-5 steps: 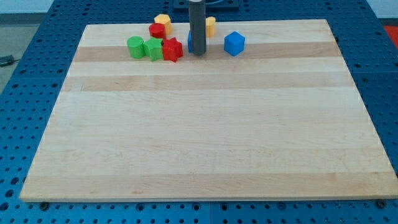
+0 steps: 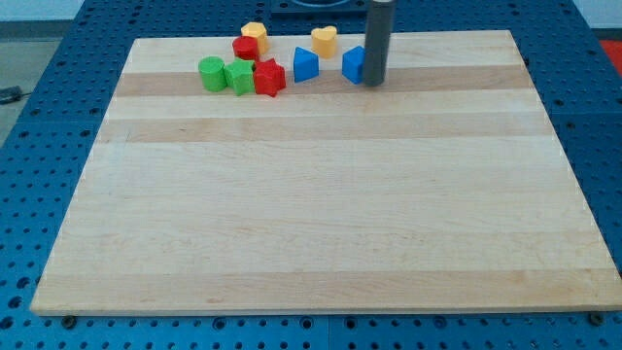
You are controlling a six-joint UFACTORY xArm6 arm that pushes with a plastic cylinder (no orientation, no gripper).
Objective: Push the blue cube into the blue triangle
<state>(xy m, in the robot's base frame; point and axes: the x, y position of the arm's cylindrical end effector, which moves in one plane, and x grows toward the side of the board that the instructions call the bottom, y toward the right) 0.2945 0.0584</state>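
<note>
The blue cube (image 2: pixel 353 64) sits near the view's top, right of centre, on the wooden board (image 2: pixel 311 194). My tip (image 2: pixel 375 84) is right against the cube's right side and hides part of it. The blue triangle (image 2: pixel 305 65) lies a short way to the cube's left, with a small gap between them.
A yellow heart-shaped block (image 2: pixel 324 41) lies above the gap between the blue blocks. Left of the triangle cluster a red star (image 2: pixel 268 77), a green block (image 2: pixel 238 75), a green cylinder (image 2: pixel 211 73), a red cylinder (image 2: pixel 245 49) and a yellow block (image 2: pixel 255 35).
My tip has moved from in front of the blue triangle to the cube's right side. The blue cube has shifted slightly left. The triangle is now uncovered.
</note>
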